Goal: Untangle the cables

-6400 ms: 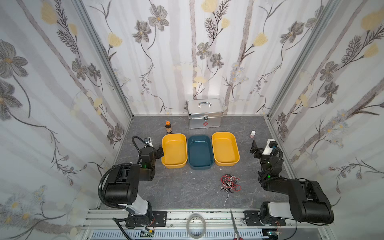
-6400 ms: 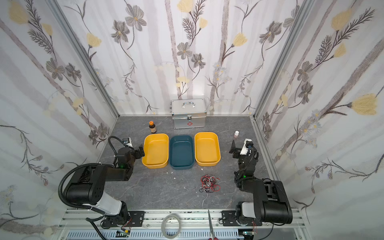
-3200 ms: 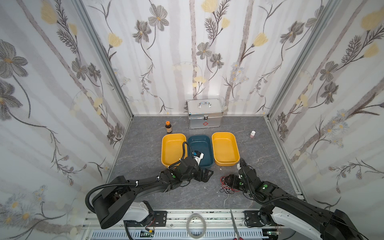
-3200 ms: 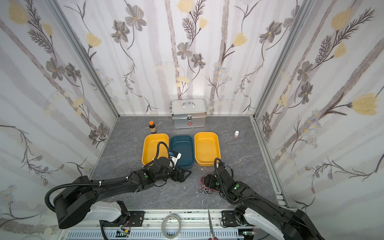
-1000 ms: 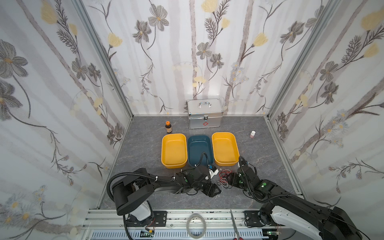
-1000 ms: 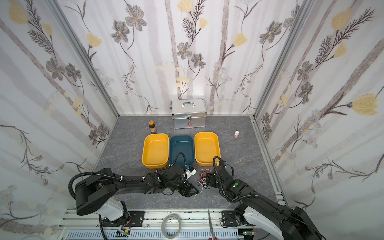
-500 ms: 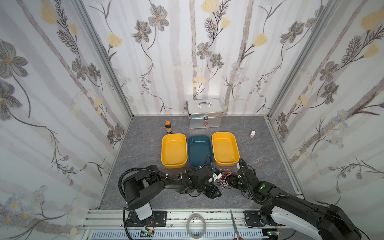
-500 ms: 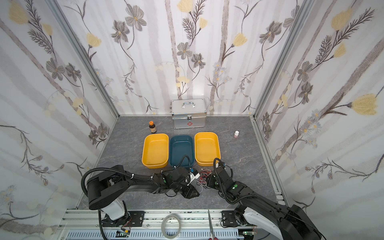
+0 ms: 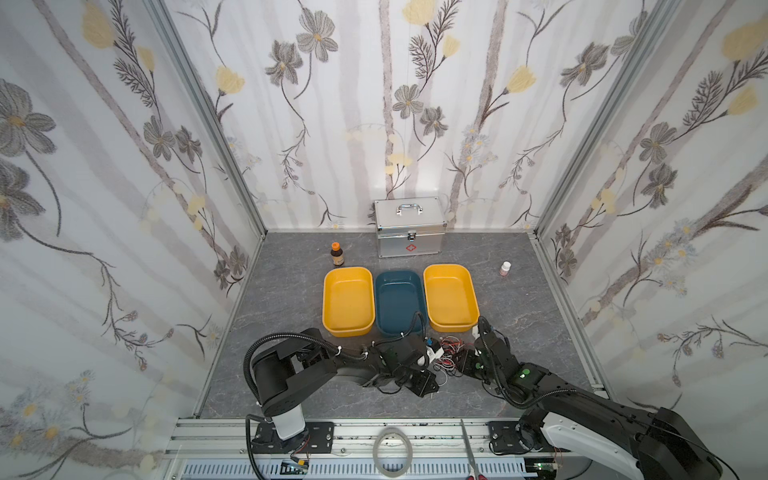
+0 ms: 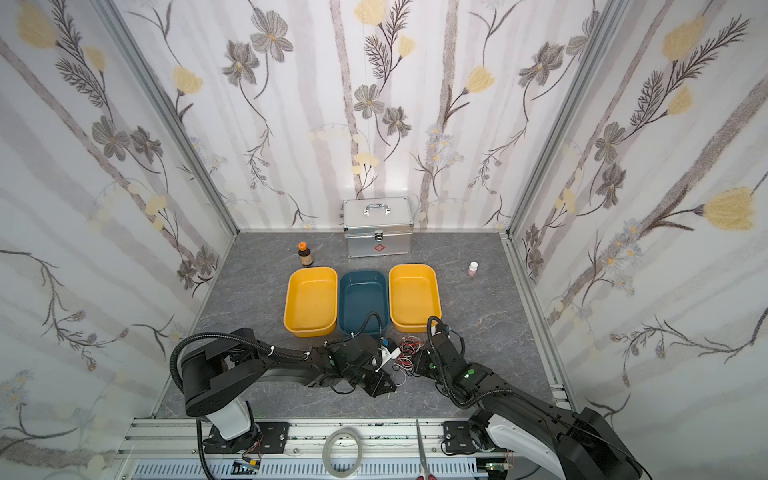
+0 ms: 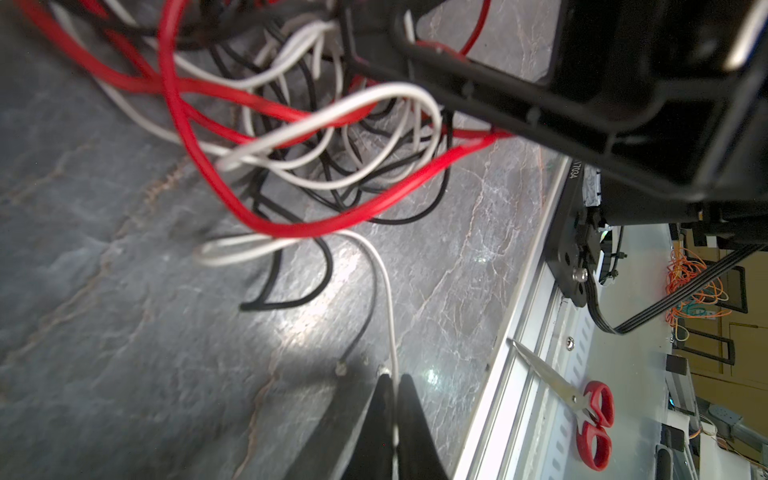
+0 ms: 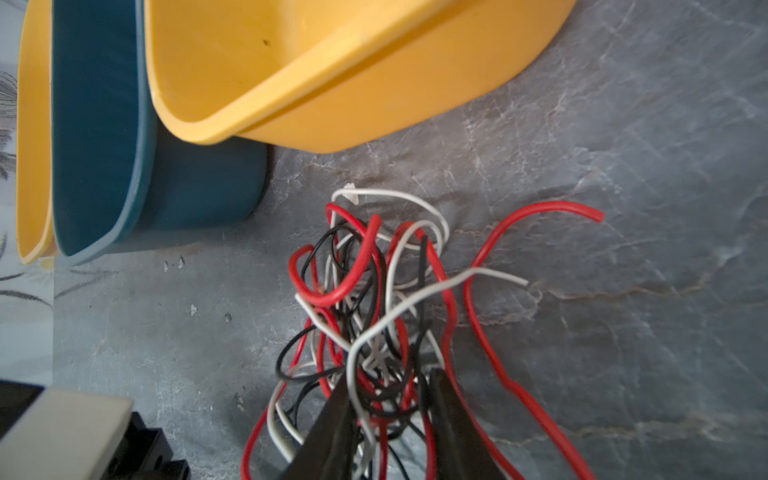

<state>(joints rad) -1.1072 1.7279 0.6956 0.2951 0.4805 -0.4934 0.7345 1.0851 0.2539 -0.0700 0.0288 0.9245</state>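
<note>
left tool [image 11: 394, 380] pinches a white cable [image 11: 390, 324] near the table's [image 11: 124, 332] front edge. right tool [image 12: 388, 378] sits narrow astride the cables [image 12: 368, 249]; grip unclear.

Cables [image 12: 332, 296] gleam here: slick, glossy plastic insulation in red, white and black. Beneath them the desk [image 12: 623, 353] looks like grey veined stone, mostly matt, catching a soft shine. Yellow tray [image 12: 374, 95] and blue tray [image 12: 199, 187]: smooth satin plastic. Scissors [image 11: 569, 395] show bright bare metal blades and glossy red plastic handles. At the desk's back edge, the case [image 9: 409, 237] is brushed silvery metal.
</note>
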